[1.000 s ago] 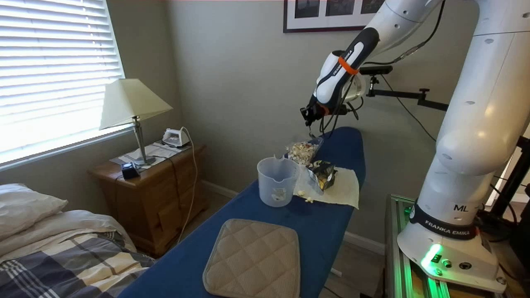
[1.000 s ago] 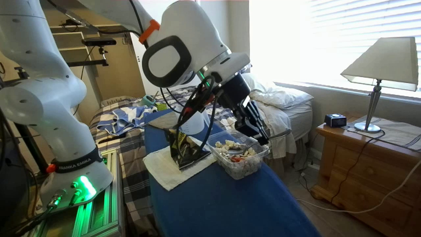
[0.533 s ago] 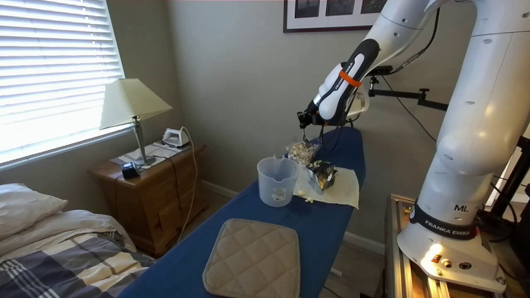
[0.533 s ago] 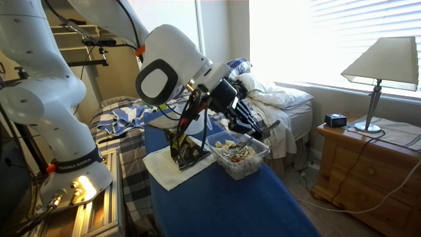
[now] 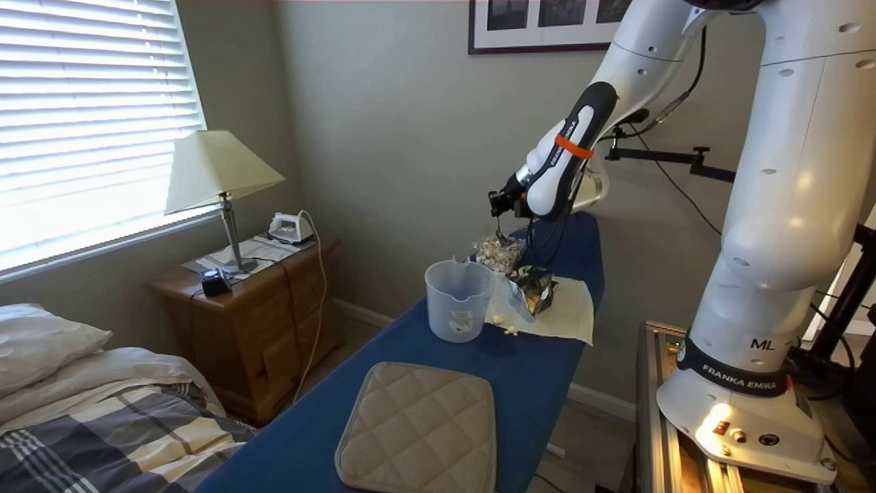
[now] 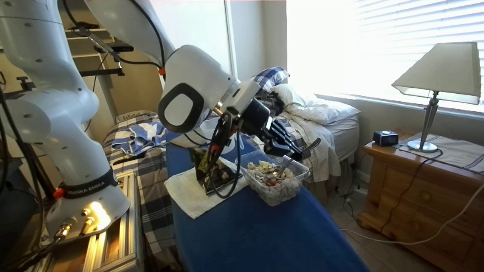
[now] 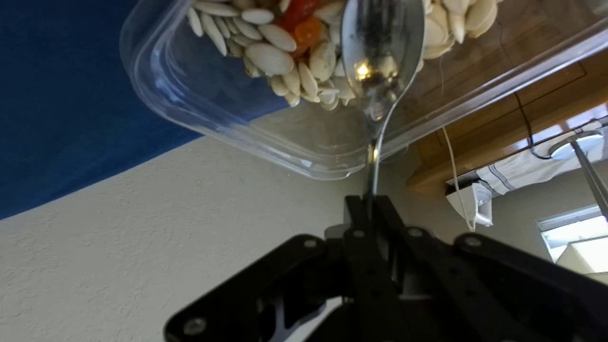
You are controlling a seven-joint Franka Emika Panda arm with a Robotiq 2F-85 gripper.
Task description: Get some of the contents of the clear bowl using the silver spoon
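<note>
The clear bowl is a low, transparent, squarish tub (image 6: 275, 194) on the blue ironing board; it also shows in an exterior view (image 5: 487, 263) and the wrist view (image 7: 289, 159). Its contents are pale seeds (image 7: 270, 57) with popcorn-like pieces (image 6: 259, 167) and a few orange-red bits. My gripper (image 7: 368, 202) is shut on the handle of the silver spoon (image 7: 382, 42). In an exterior view the gripper (image 6: 300, 155) is just above the bowl's rim. The spoon slants down, its head over the contents; whether it touches them I cannot tell. The handle end (image 6: 314, 143) sticks out past the fingers.
A taller translucent cup (image 5: 460, 305) stands beside the bowl. A dark open snack bag (image 6: 211, 170) sits on a paper towel (image 6: 196, 196) next to the bowl. A quilted tan pad (image 5: 417, 428) lies farther along the blue board (image 6: 257, 234). Gripper cables hang near the bag.
The gripper has shifted slightly down and sideways toward the cup's side, still holding the spoon. The spoon is now more steeply tilted over the bowl. The robot base light went from green to white-yellow.
</note>
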